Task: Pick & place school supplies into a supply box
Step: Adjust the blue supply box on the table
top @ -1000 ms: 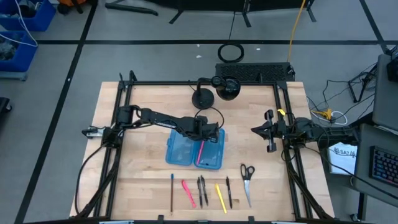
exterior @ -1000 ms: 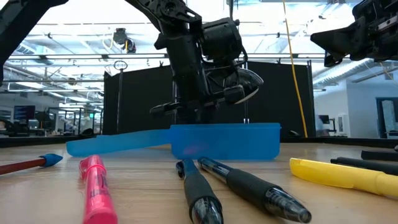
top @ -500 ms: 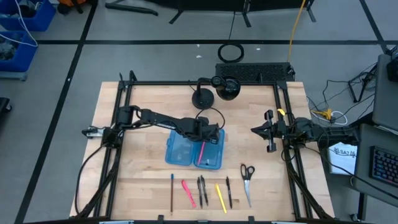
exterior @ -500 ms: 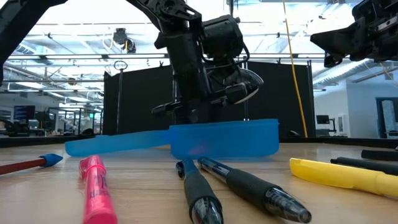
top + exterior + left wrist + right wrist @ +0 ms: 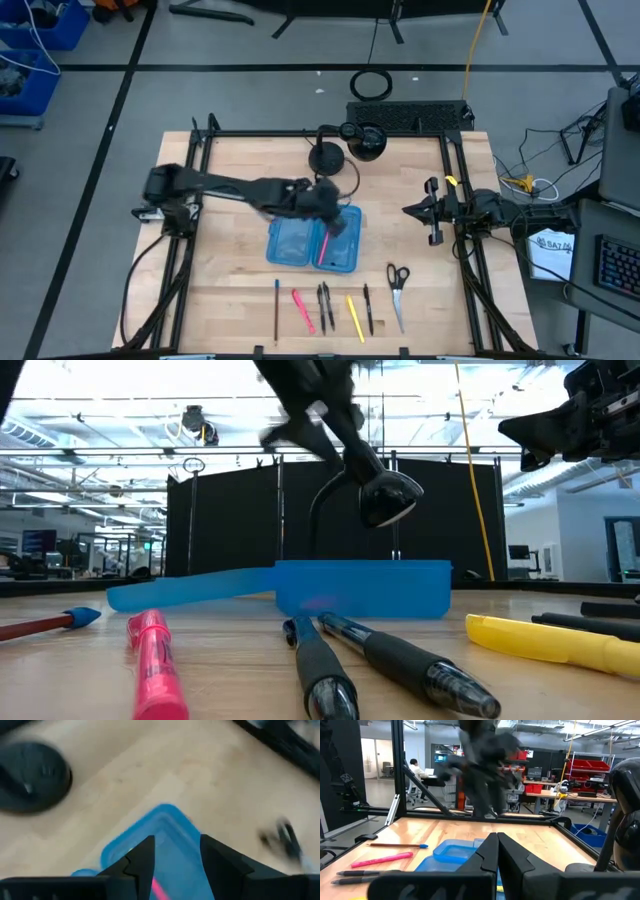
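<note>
The supply box (image 5: 313, 240), a translucent blue case, lies open on the table's middle. A pink pen (image 5: 323, 246) rests in its right half. My left gripper (image 5: 177, 857) hovers open above that half, the pink pen (image 5: 160, 891) showing between its fingers, which touch nothing. In the low view the box (image 5: 360, 588) sits on the table and the left arm (image 5: 320, 410) is well above it. Several pens and pencils (image 5: 325, 308) and scissors (image 5: 397, 290) lie in a row near the front edge. My right gripper (image 5: 432, 212) waits shut at the right edge.
A black round-based desk lamp sits at the far side behind the box. The black frame rails (image 5: 190, 230) run along the left and right edges. Bare wood lies left of the box.
My left gripper has risen quickly from inside the box to well above it, and the arm has swung and blurs. The pink pen stays lying in the box's right half. The box has not moved.
</note>
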Controlling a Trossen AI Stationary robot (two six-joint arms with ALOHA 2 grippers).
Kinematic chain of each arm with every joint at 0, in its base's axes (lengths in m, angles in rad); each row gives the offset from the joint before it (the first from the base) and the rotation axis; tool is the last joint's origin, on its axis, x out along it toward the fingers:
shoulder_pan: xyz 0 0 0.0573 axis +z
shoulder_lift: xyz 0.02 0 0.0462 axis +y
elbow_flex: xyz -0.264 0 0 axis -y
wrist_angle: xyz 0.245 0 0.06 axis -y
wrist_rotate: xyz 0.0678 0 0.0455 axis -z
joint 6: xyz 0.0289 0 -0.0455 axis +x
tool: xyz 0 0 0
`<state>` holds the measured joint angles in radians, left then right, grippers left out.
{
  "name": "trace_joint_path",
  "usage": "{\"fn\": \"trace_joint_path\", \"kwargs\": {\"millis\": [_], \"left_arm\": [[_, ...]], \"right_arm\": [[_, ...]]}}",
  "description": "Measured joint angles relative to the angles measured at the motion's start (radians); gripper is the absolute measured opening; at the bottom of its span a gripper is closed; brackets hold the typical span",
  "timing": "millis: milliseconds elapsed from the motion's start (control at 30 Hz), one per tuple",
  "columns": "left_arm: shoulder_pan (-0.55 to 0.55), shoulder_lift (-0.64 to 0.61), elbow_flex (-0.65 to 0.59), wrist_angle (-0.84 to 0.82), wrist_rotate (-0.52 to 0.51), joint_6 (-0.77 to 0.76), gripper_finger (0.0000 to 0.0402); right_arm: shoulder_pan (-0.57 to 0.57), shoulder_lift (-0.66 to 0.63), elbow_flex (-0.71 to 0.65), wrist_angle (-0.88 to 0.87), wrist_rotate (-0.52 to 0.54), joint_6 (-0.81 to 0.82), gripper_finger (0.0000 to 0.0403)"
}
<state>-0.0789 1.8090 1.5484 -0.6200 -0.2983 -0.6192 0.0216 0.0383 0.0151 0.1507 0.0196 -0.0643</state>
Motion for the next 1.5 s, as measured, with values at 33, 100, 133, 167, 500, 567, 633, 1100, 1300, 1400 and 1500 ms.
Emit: {"fn": "trace_joint_path", "kwargs": {"millis": [33,100,133,167,500,567,633,1100,1300,1400,1500], "left_arm": [[-0.026,-0.031,0.0,-0.044,0.002,0.065,0.0158],[-0.086,-0.083,0.0,-0.121,0.002,0.17,0.0156],[-0.12,-0.102,0.0,-0.158,-0.004,0.211,0.0149],[-0.157,-0.116,0.0,-0.199,-0.021,0.232,0.014],[-0.441,-0.252,-0.103,-0.367,-0.404,0.229,0.0011],[-0.47,-0.339,-0.211,-0.209,-0.374,0.258,0.0006],[-0.493,-0.426,-0.36,-0.015,-0.303,0.304,0.0004],[-0.437,-0.595,-1.144,0.884,-0.257,0.187,0.0005],[-0.387,-0.594,-1.215,0.705,-0.377,-0.166,0.0005],[-0.373,-0.595,-1.215,0.63,-0.412,-0.219,0.0004],[-0.354,-0.6,-1.214,0.547,-0.417,-0.283,0.0004]], "right_arm": [[0.0,0.001,0.0,0.001,0.001,0.0,0.0],[0.0,0.002,0.0,-0.001,0.001,0.0,0.0],[0.0,0.002,0.0,0.0,0.001,0.0,0.0],[0.0,0.004,0.0,0.001,0.001,0.0,0.0],[0.0,0.006,0.0,0.002,0.004,0.004,0.0],[0.0,0.006,0.0,0.002,0.004,0.03,0.0],[0.0,0.006,0.0,0.002,0.005,0.047,0.0],[0.014,0.08,0.0,-0.034,-0.043,0.149,0.0],[0.097,0.248,0.0,-0.03,0.097,0.252,0.0],[0.134,0.349,0.0,0.027,0.215,0.251,0.0],[0.144,0.446,0.0,0.158,0.232,0.234,0.0]]}}
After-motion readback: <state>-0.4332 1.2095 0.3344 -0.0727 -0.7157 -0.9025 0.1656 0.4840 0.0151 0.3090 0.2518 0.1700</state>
